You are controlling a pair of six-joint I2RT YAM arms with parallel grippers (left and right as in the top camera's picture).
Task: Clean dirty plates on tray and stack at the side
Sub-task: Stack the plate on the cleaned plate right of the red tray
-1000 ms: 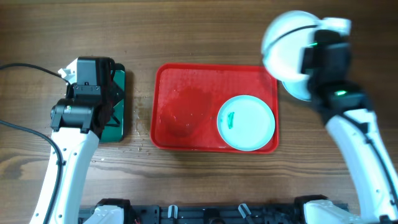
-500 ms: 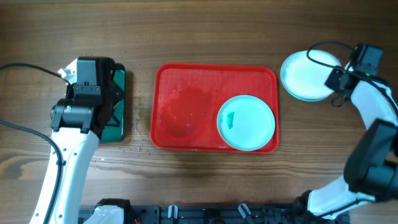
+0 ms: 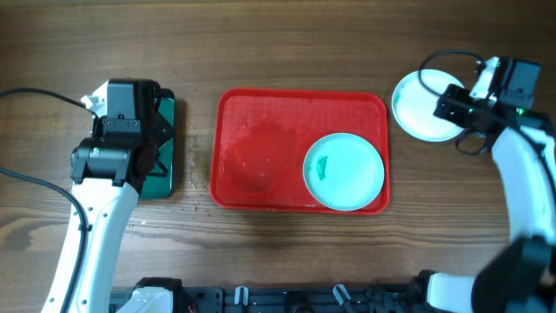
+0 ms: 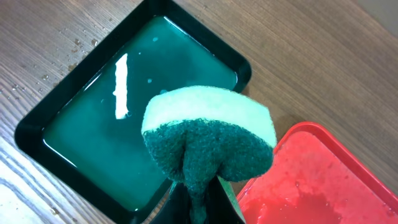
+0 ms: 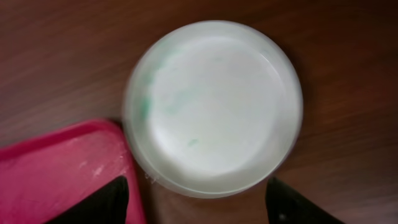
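Note:
A pale blue plate (image 3: pixel 344 171) with a teal smear lies on the right half of the red tray (image 3: pixel 261 113). A whitish plate (image 3: pixel 420 106) (image 5: pixel 214 106) with faint green traces lies on top of another plate, just right of the tray's far right corner (image 5: pixel 62 168). My right gripper (image 3: pixel 453 104) (image 5: pixel 198 208) is open and moving well above this plate, touching nothing. My left gripper (image 3: pixel 143 149) (image 4: pixel 198 202) is shut on a green and yellow sponge (image 4: pixel 208 140) above the dark green tray (image 4: pixel 37 134).
The dark green tray (image 3: pixel 168 143) holds water and sits left of the red tray. Wet patches show on the red tray's left half (image 3: pixel 256 156) and near corner (image 4: pixel 311 186). A black cable (image 3: pixel 35 94) runs along the table's left side.
My right arm has brought the whitish plate down from high up and set it on the plate already lying there. Its jaws have opened and let go. The left arm has not moved.

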